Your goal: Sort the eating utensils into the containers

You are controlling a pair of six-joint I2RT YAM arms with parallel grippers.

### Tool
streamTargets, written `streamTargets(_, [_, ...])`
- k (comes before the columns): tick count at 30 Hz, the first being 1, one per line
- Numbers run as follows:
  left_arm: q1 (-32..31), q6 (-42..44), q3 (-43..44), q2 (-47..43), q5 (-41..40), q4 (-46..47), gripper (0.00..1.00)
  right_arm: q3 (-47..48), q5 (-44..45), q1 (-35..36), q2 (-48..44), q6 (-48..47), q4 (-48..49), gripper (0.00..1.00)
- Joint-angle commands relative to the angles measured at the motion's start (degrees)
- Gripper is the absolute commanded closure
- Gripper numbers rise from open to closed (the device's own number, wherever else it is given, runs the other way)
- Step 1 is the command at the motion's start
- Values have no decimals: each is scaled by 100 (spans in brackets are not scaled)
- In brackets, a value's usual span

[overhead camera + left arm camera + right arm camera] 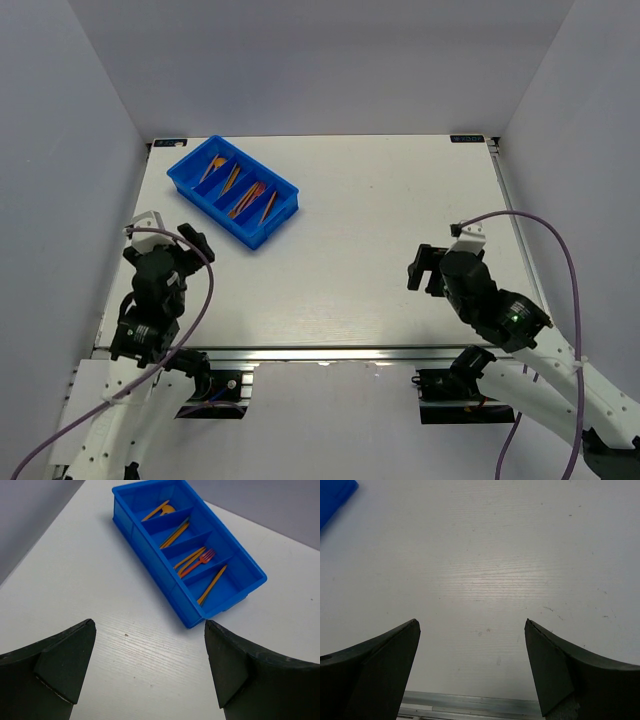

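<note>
The blue tray [210,212] lies at the table's far left, its four compartments side by side. In the left wrist view the tray [150,555] holds orange utensils [175,532] in every compartment, among them a red fork [200,562] and a single orange stick [212,584] in the nearest one. My left gripper [195,245] [149,625] hovers open just short of the tray's near corner, nothing between its fingers. Over bare table at the right, my right gripper [425,268] [471,622] is open and holds nothing; only a tray corner [335,495] shows in its view.
The metal rail [470,700] of the table's front edge runs just below the right gripper. White walls close in the table on the left, right and back. A purple cable [560,250] loops off the right arm.
</note>
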Motion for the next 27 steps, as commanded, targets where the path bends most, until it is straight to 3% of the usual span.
streamTargets(1, [-22,44,235,-384,-280,-284,2,810,130,-10,11,-42,-487,11])
streamTargets(16, [-22,52,-99,-1704,-246,76,2,1022,-80,-10,-640,-200,-576,11])
streamTargets(27, [-13,43,-108,-1502,-254,85,2,855,-335,-10,-587,-209,-375,11])
